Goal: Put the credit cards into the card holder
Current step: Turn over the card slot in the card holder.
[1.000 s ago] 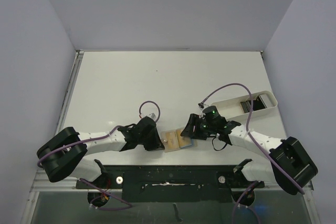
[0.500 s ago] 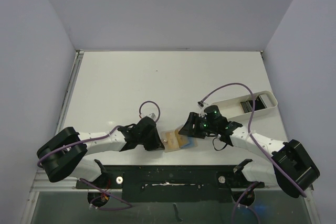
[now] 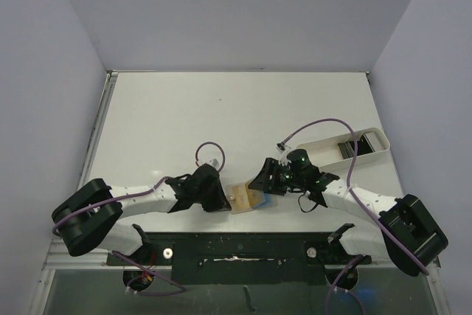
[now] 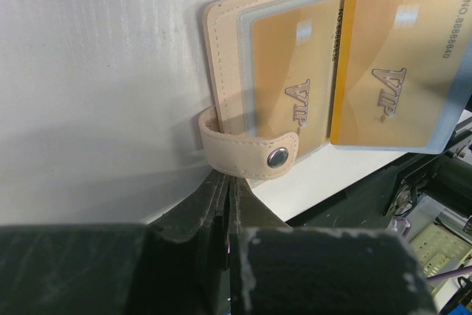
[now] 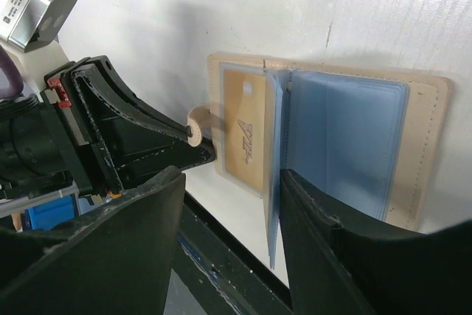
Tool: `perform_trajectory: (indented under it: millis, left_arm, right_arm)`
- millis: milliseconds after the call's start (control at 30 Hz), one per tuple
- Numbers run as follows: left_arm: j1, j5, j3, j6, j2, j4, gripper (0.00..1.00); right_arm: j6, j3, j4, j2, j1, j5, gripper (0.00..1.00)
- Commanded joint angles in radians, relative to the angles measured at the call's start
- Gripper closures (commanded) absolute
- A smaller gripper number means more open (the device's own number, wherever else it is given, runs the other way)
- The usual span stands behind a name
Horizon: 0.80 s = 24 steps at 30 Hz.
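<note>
The card holder (image 3: 240,198) is lying open at the near edge of the surface (image 3: 221,123), between the two arms, with gold cards (image 4: 402,79) showing in its clear sleeves. The left tool (image 4: 225,182) is sitting with its jaws together, tips against the looped strap (image 4: 247,154) — whether it is pinching the strap I cannot tell. The right tool (image 5: 230,182) is standing with its jaws apart, one on either side of an upright sleeve (image 5: 273,182). Dark cards (image 3: 345,147) are lying in the white tray (image 3: 372,136) — well apart from the holder.

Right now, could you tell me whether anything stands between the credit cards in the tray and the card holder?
No loose object shows there. Only the right arm and its purple cable cross above that stretch from the credit cards in the white tray to the card holder.
</note>
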Motion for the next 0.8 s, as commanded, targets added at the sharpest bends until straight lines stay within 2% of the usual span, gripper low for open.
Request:
perform_trajectory:
  millis: [0,167,467,767]
  left_arm:
    - [-0.001,-0.012,0.023,0.012,0.008,0.012,1.0]
    - [-0.001,-0.011,0.022,0.012,0.007,0.012,1.0]
    - [-0.001,-0.011,0.019,0.012,0.009,0.015,1.0]
    - [-0.001,-0.012,0.019,0.012,0.006,0.014,1.0]
  right_arm:
    - [0.017,0.0,0.071,-0.001,0.009,-0.016,0.48]
    - [0.018,-0.003,0.068,-0.003,0.009,-0.013,0.49]
    - [0.039,-0.022,0.101,-0.019,0.01,-0.018,0.72]
    - [0.062,-0.058,0.154,-0.026,0.009,-0.02,0.87]
